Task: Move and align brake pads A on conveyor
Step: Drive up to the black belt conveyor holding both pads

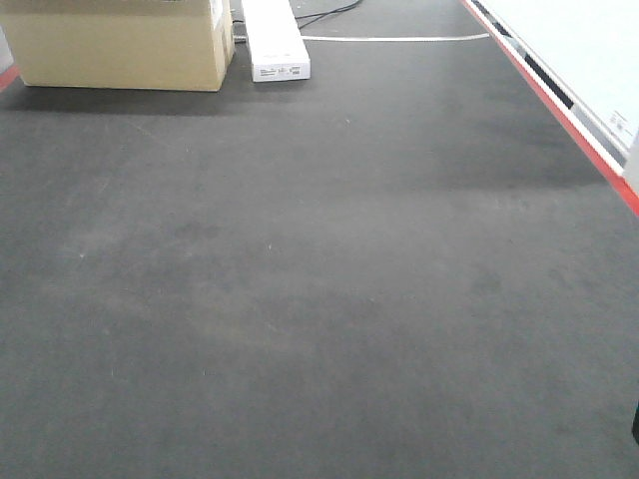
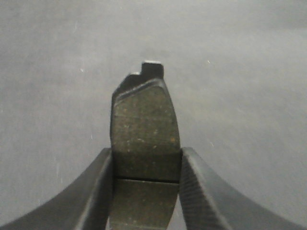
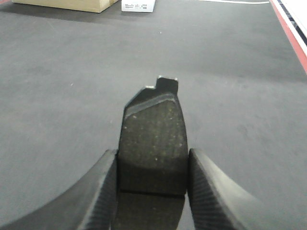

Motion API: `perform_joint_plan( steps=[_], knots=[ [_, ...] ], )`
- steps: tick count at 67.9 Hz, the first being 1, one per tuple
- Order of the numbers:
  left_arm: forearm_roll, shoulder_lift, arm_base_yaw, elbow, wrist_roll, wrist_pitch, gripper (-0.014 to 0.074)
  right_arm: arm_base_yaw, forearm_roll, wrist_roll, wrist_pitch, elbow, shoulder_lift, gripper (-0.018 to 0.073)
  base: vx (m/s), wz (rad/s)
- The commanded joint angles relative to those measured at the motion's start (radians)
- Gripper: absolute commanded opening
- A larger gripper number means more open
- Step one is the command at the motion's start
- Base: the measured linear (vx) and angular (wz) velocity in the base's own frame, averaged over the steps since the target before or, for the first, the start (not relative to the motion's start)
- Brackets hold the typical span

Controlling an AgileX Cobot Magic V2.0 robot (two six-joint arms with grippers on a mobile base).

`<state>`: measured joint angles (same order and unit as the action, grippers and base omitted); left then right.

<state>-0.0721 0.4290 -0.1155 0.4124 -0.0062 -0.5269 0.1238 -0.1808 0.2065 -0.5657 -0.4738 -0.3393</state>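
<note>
Both arms are loaded. Left pincer (image 2: 146,160) is clenched on a pad, the left pad (image 2: 144,120), with a finger on each long side at the centre groove. Right pincer (image 3: 152,160) grips the right pad (image 3: 153,129) the same way.

Each pad sticks out forward from the jaws, friction face to the camera and backing-plate tab at the far tip. Both are over the conveyor (image 1: 319,299). Neither one touches it.

The front view shows no pads and no pincers, only belt. A cardboard box (image 1: 120,45) sits at the far left corner with a white box (image 1: 275,40) just beside it. The red edge (image 1: 559,110) runs along the right side.

Step, as judged: carry/placement, pads held and not yet set down. No pad lies on the visible belt, so the task looks early.

Next move calls for:
- lowering each pad until it lies flat on the belt, well short of the boxes and inboard of the red edge
- setting both pads near each other, tabs facing the same way and long sides parallel, so they line up
- opening the jaws only once each pad rests on the belt; a held pad may tip or skew if let go high
</note>
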Motion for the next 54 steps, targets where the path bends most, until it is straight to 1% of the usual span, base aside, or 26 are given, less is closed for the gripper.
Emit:
perform_joint_plan(
  steps=[1, 22, 54],
  knots=[
    [-0.008, 0.004, -0.006, 0.028, -0.001, 0.094, -0.0006, -0.004, -0.004, 0.006, 0.095, -0.031, -0.005, -0.0008, 0.21, 0.06],
    [-0.008, 0.004, -0.006, 0.028, -0.001, 0.094, -0.0006, -0.004, -0.004, 0.006, 0.095, -0.031, -0.005, -0.0008, 0.14, 0.05],
    [-0.008, 0.004, -0.006, 0.028, -0.001, 0.094, -0.0006, -0.004, -0.004, 0.006, 0.095, -0.031, -0.005, -0.0008, 0.01, 0.00]
  ],
)
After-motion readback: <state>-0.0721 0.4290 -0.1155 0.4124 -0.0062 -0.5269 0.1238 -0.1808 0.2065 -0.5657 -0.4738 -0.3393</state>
